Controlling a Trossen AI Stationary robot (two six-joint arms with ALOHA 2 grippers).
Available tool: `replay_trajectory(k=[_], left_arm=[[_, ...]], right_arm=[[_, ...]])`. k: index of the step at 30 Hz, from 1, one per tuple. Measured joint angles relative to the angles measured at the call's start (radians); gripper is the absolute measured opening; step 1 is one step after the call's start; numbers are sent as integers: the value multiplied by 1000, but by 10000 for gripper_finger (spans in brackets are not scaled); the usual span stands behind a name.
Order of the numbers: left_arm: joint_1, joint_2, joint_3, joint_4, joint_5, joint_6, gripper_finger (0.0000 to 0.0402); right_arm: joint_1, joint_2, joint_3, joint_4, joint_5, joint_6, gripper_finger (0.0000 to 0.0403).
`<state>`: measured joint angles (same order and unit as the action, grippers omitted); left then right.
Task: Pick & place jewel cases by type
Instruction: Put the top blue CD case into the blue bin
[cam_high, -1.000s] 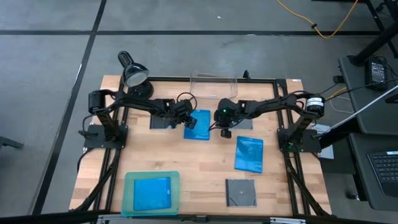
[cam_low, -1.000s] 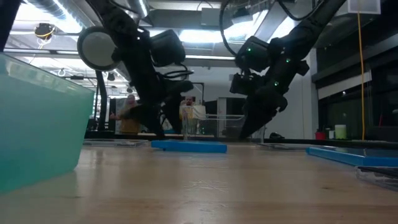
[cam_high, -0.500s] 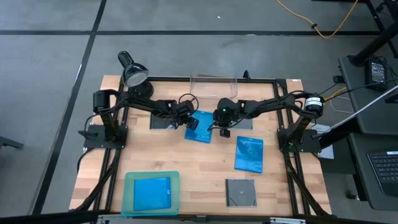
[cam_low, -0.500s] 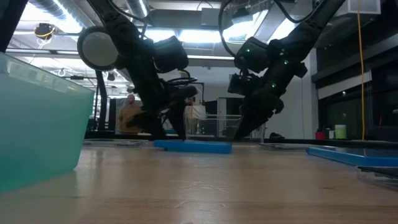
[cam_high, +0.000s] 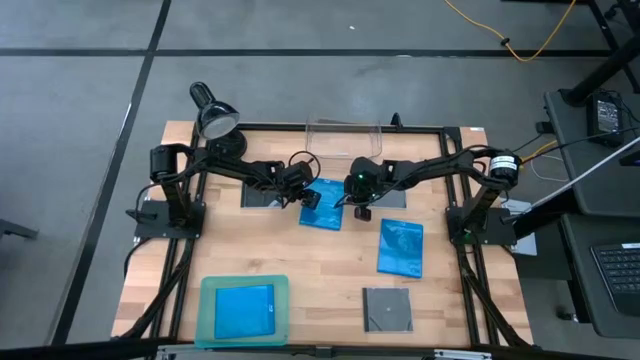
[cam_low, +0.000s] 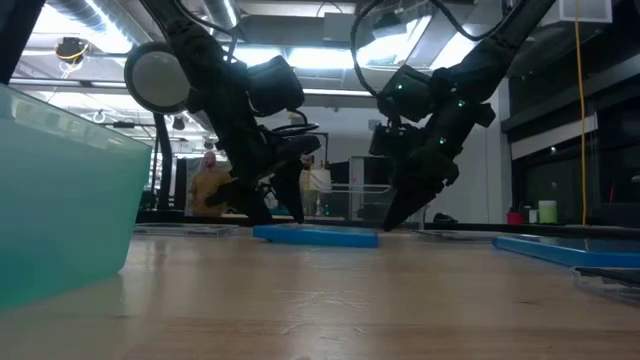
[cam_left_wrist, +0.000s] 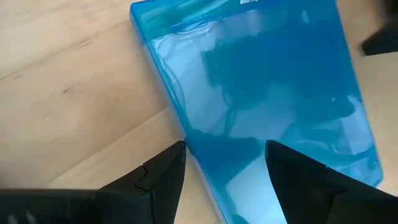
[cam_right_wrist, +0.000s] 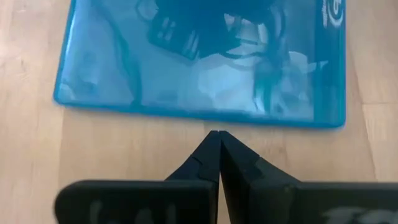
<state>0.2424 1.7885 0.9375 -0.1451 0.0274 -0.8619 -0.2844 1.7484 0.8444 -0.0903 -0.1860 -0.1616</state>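
Observation:
A bright blue jewel case (cam_high: 323, 204) lies flat on the table between my two grippers, and also shows in the low view (cam_low: 315, 236). My left gripper (cam_high: 306, 197) is open at the case's left side. One of its fingers stands beside that edge, the other over the top face (cam_left_wrist: 261, 81). My right gripper (cam_high: 360, 210) is shut, its tips down at the case's right edge (cam_right_wrist: 214, 126). A second blue case (cam_high: 401, 247) and a dark grey case (cam_high: 387, 310) lie flat farther toward the near edge. My left gripper meets the blue case at its left long edge (cam_left_wrist: 186, 140) with the inner side of one finger (cam_left_wrist: 168, 171), slanting down from the table's left. The other finger (cam_left_wrist: 292, 174) hangs over the top face. The case lies flat on the table. My right gripper has its shut fingertips (cam_right_wrist: 214, 140) at the case's right long edge (cam_right_wrist: 214, 126), pointing down from the table's right; I cannot tell whether they touch it.
A teal tray (cam_high: 210, 300) near the near-left corner holds another blue case (cam_high: 244, 310). A clear bin (cam_high: 343, 135) stands at the far edge, a lamp (cam_high: 213, 118) at the far left. Dark grey cases (cam_high: 260, 197) (cam_high: 393, 198) lie partly under the arms.
My left gripper has moved toward the table's right, staying open. The blue case has slid a little along the table toward the right, up to my shut right gripper, and still lies flat.

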Motion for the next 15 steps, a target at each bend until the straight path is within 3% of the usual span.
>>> replay_trajectory(k=[15], left_arm=[[-17,-3,-5,78,14,-52,212]], right_arm=[[-3,66,0,21,-45,2,12]])
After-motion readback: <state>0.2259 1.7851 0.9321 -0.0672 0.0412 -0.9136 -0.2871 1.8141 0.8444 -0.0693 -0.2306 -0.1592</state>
